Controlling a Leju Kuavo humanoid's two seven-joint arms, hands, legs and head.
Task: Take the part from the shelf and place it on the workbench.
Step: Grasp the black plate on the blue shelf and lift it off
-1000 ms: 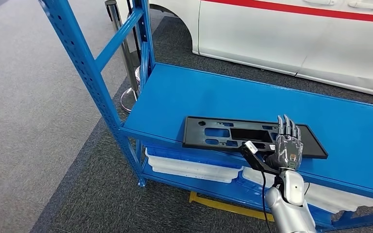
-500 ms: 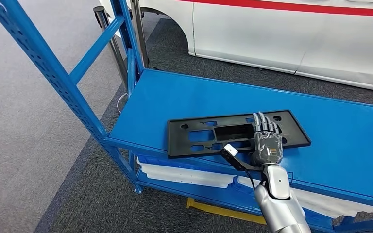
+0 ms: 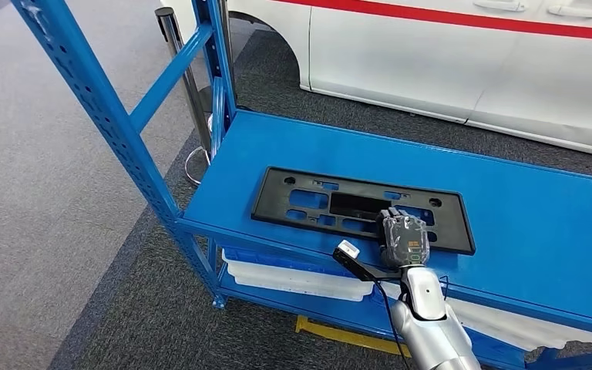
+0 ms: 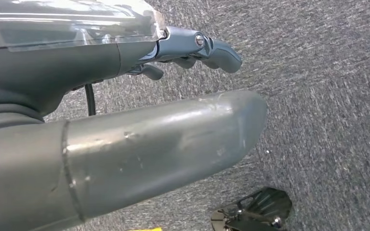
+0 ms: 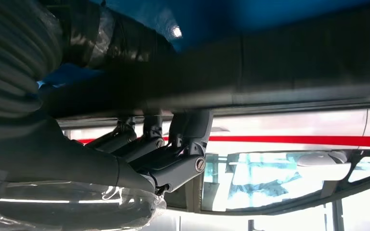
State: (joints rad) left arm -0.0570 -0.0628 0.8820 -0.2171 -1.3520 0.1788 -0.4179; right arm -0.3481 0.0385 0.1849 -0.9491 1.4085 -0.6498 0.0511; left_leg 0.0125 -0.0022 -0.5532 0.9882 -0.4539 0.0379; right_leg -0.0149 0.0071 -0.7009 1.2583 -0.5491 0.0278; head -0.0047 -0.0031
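Note:
A long black plastic part (image 3: 316,202) with several cut-outs lies flat on the blue shelf (image 3: 524,216), near its front edge. My right hand (image 3: 403,239) reaches up from below and grips the part's front edge right of its middle, fingers curled over the top. In the right wrist view the dark fingers (image 5: 173,154) and the thumb close around the part's black edge (image 5: 279,67), with the shelf's blue above it. My left hand (image 4: 125,144) hangs over grey carpet with nothing in it, its fingers (image 4: 212,48) loosely apart.
A blue upright (image 3: 108,116) and cross brace frame the shelf's left end. White trays (image 3: 293,274) lie on the lower level. A white car (image 3: 470,54) with a red stripe stands behind the shelf. A metal post (image 3: 181,62) stands at the back left.
My right hand's fingers lay stretched flat over the part; now they are curled down onto its front edge. The whole picture has shifted, so the camera moved.

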